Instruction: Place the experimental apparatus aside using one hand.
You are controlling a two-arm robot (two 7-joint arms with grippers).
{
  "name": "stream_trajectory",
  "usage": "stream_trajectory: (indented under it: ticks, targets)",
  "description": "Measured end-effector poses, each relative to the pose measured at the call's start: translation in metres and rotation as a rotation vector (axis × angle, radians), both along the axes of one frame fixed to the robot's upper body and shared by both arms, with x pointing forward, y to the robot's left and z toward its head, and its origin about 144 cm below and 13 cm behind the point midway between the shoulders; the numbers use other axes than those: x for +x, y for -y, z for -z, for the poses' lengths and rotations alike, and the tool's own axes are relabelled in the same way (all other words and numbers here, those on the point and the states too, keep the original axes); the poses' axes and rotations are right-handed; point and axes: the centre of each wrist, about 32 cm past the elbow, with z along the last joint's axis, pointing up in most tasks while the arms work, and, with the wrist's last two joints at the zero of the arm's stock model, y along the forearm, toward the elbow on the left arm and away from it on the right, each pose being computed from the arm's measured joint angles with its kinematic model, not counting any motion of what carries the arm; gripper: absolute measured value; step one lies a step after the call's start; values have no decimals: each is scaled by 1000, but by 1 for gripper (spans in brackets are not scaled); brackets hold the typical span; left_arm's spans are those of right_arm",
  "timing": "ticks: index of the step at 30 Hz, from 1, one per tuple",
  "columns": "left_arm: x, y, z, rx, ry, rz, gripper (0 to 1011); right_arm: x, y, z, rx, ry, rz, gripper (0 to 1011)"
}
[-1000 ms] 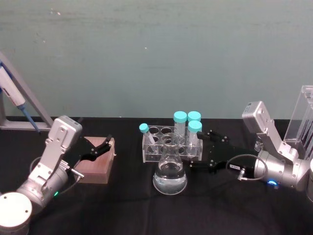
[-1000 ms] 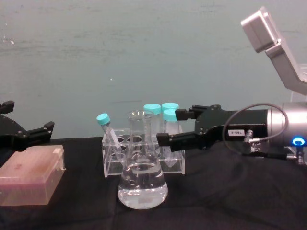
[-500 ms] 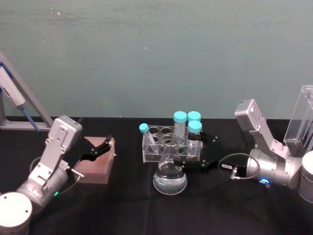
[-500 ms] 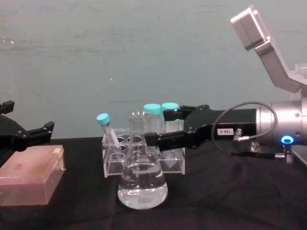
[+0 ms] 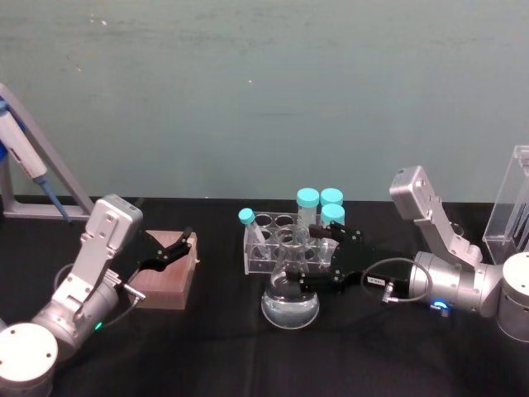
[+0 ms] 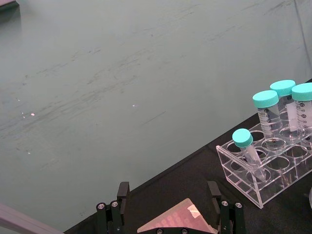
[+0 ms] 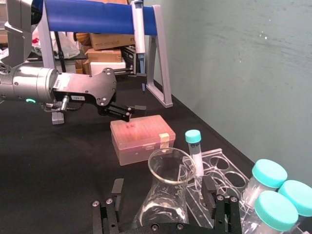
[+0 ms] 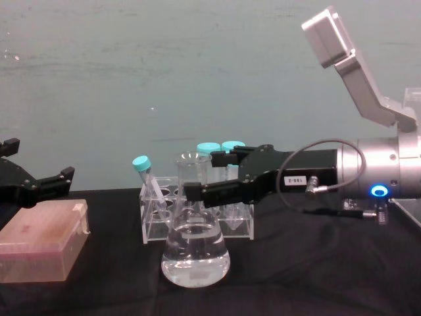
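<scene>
Pink plastic marks your far left: the tip box (image 5: 165, 279) sits on the black table (image 5: 207, 364). Your left gripper (image 5: 169, 251) hangs just above the box's left part with its fingers spread. The left wrist view puts the box lid between those fingers.

Moving right, the clear tube rack (image 5: 285, 248) with teal-capped tubes stands just behind the conical flask (image 5: 289, 304). The flask holds clear liquid and rests on the table at centre.

From the head camera, your right gripper (image 5: 308, 263) straddles the flask's neck. The chest camera gives you the side view, with the fingers level with the neck and above the liquid. The right wrist view shows the neck between the parted fingers, with a gap on each side.

A second ago those fingertips were by the rack's right end. They have since slid left to the flask. The tall acrylic stand (image 5: 511, 198) stands at the far right, well apart from the flask.
</scene>
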Motion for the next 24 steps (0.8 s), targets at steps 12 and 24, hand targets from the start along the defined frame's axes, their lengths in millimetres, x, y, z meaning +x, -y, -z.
stream_trajectory:
  ticks: [12, 24]
  targets:
    - [0, 0, 0, 0, 0, 0, 1000, 5, -7, 0, 9, -13, -3, 1000]
    - [0, 0, 0, 0, 0, 0, 1000, 10, -11, 1, 19, -26, 5, 1000]
